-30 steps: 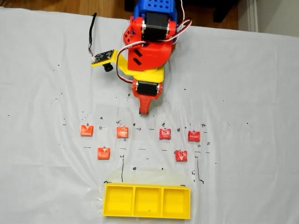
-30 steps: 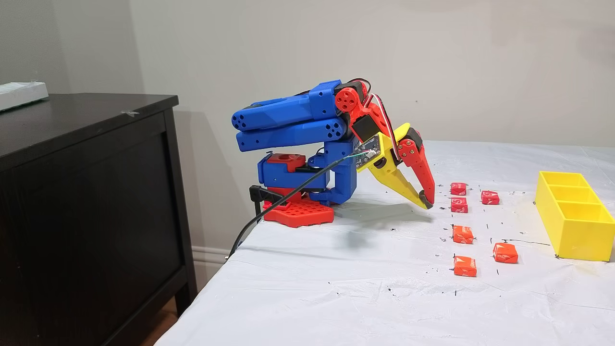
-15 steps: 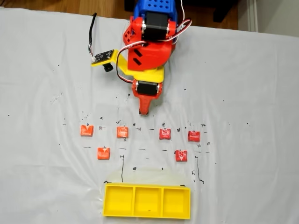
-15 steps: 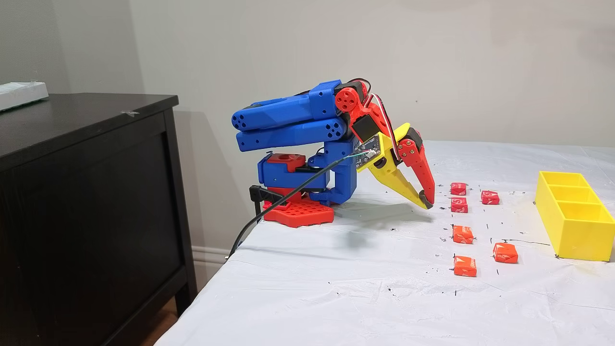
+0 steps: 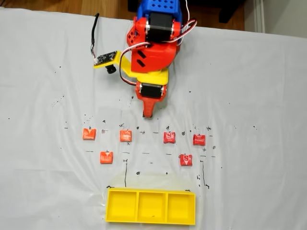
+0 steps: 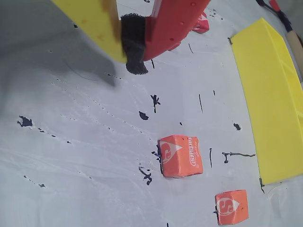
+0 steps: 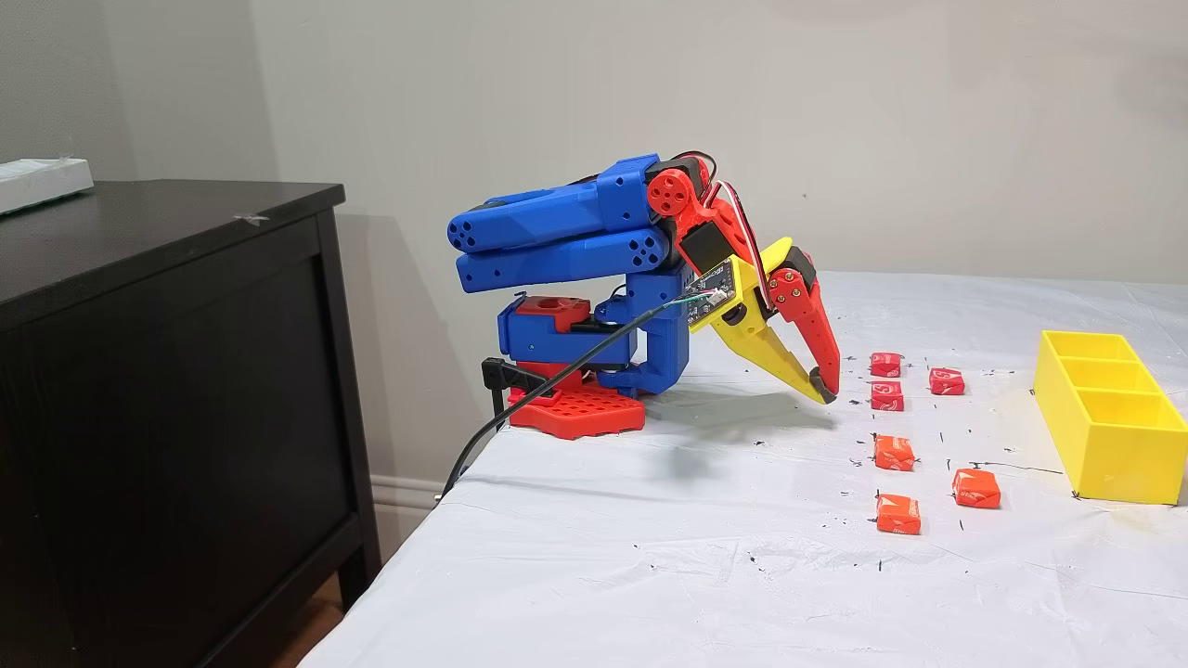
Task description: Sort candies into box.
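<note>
While the arm was folded low over its base, the gripper point(image 7: 820, 388) was seen pointing down at the white table cover point(image 7: 650, 520), its tips just above the sheet and pressed together, with nothing between them; in the wrist view the yellow finger point(image 6: 94, 23) and the red finger point(image 6: 175, 21) were seen meeting at a dark pad. Six candies were laid out on the cover beyond the fingertips, none touched. In a fixed view from above, four were ranged in a row just past the tips: one far to the left point(image 5: 89, 134), one slightly left point(image 5: 125, 136), one slightly right point(image 5: 169, 137) and one further right point(image 5: 199, 140). Two more were placed further out, one to the left point(image 5: 106, 157) and one to the right point(image 5: 186, 160). The box point(image 5: 151, 207) was set well beyond the candies, straight ahead of the gripper, with its three compartments seen holding no candy.
</note>
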